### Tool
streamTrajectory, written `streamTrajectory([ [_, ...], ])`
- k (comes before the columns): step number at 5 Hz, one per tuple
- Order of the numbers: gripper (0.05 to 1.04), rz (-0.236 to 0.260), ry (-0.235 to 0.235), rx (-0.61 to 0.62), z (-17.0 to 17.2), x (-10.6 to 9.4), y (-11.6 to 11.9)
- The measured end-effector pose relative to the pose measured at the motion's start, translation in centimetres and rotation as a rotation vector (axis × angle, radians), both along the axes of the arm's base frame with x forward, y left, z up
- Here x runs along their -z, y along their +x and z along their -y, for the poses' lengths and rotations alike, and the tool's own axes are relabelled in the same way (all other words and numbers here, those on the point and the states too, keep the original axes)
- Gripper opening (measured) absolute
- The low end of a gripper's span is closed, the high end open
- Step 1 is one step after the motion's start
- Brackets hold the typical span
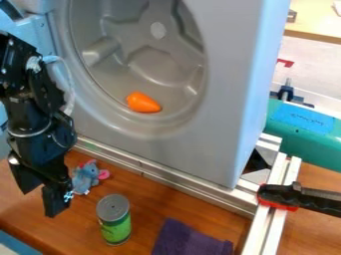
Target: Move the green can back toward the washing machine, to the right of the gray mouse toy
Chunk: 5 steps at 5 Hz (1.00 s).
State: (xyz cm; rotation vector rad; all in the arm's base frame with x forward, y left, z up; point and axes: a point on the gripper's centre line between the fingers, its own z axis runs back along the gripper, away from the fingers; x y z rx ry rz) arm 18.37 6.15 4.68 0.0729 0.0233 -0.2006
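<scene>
Okay, gripper point(39, 203) is at the left of the view, hanging over the wood table point(160, 204), pointing down with a slight tilt. Fingers are apart, visible gap between the tips, so it's open. Arm comes in from the upper left, black, passing in front of the left edge of the grey washer point(220, 142).

Nearest thing is the mouse point(85, 178): grey-blue plush, pink and red bits on it, on the table just beside the gripper, on the side toward the middle of the view. Can't tell whether they touch.

Can point(114, 220) stands upright on the table, nearer the camera than the mouse and apart from it. Green label, grey top. Towel point(186, 240) is dark purple, lying on the table at the bottom edge of the view, to the right of the can and apart from it.

Washer has a round, recessed drum facing the work area. Orange toy point(143, 102), tapered, lies in the low part of that drum, well apart from the gripper.

Metal rail point(166, 183) runs along the foot of the washer, between it and the open stretch of table. It meets more rails at the right. Clamp point(299, 198), black with red parts, sits across those. Teal box point(306, 144) is behind the clamp, right edge of view, with blue tape point(303, 117) on top.
</scene>
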Motion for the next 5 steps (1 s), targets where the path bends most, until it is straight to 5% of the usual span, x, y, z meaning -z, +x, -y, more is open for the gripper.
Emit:
streamTrajectory([
  [1,1.001,-0.007,-0.003,-0.010,0.0,0.4,-0.2],
  [3,1.001,0.131,0.007,-0.015,3.3,5.6,0.7],
  [5,1.001,0.127,-0.068,-0.063,4.3,6.4,1.9],
])
